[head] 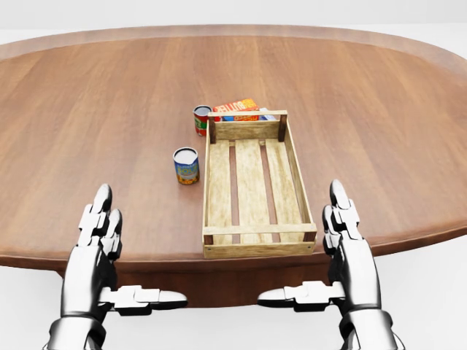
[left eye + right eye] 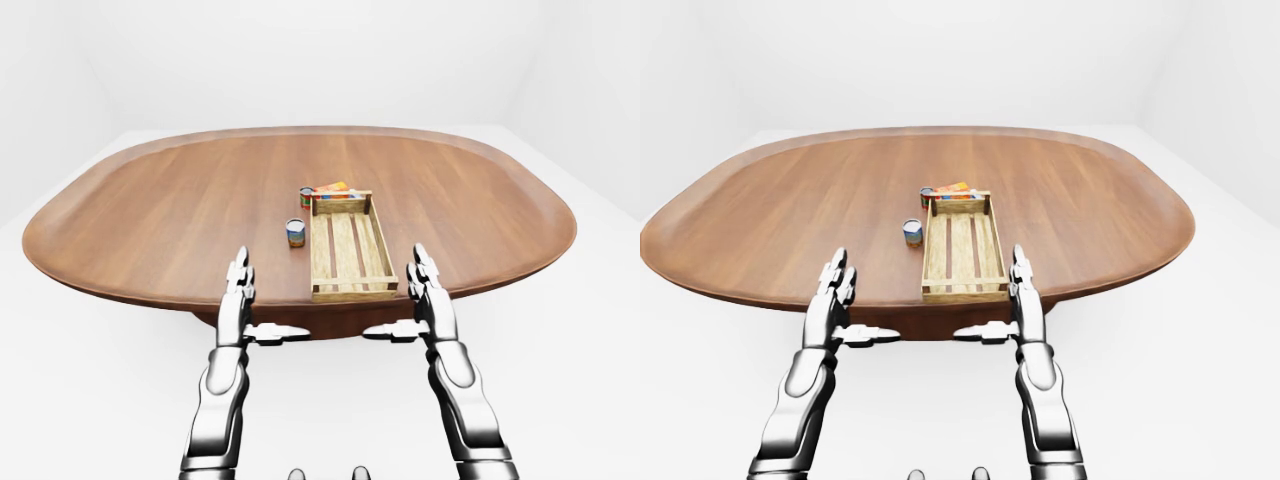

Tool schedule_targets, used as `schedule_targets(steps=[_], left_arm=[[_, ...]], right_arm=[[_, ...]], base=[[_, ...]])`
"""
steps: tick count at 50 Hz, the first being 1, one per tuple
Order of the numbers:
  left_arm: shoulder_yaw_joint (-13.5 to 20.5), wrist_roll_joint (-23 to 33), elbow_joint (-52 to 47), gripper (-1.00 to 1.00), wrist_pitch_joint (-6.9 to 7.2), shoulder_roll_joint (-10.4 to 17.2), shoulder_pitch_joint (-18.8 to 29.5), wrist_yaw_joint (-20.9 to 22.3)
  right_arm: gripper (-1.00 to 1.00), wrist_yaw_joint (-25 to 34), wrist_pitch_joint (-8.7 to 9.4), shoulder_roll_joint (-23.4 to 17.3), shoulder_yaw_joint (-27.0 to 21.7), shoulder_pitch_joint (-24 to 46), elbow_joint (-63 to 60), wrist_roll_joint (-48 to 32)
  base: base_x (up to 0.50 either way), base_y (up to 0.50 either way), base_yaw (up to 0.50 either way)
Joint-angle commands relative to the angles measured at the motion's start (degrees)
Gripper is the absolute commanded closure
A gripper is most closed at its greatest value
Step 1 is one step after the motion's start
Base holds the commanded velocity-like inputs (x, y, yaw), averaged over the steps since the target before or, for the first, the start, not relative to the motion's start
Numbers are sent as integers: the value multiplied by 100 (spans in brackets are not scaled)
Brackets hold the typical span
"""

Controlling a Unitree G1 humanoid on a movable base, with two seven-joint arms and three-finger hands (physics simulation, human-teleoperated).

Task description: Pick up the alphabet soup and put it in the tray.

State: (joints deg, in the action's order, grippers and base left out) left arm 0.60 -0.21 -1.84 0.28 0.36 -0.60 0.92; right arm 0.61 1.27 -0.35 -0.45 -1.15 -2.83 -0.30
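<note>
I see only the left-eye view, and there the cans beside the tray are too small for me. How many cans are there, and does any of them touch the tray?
Observer: The head view shows two. The blue-and-yellow can stands upright, clearly apart from the left wall of the tray.
Operator: And the other one?
Observer: The red can stands at the tray's top left corner in the head view, very close to it. I cannot tell whether it touches.
Operator: Which one is the soup?
Observer: Even in the head view no label can be read. I would guess the blue-and-yellow can, but I cannot confirm it.
</note>
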Motion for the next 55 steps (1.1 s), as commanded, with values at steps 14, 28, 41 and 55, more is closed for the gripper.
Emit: schedule_targets(steps=[14,28,41,55], left_arm=[[445,-521,-1502,-100,379,121,-280,255],[1302,-811,-1379,-100,419,469,107,239],[1717,-994,-1433,-100,472,672,226,171],[1927,-1117,-1713,-100,472,732,193,154]], right_arm=[[-100,166,373,-24,-170,-650,-1940,-37],[-100,399,373,59,-883,-1142,-3471,154],[-100,977,373,408,-2125,-1481,-4696,508],[-100,1315,373,644,-2705,-1463,-5049,869]], base=[[0,0,0],[0,0,0],[0,0,0],[0,0,0]])
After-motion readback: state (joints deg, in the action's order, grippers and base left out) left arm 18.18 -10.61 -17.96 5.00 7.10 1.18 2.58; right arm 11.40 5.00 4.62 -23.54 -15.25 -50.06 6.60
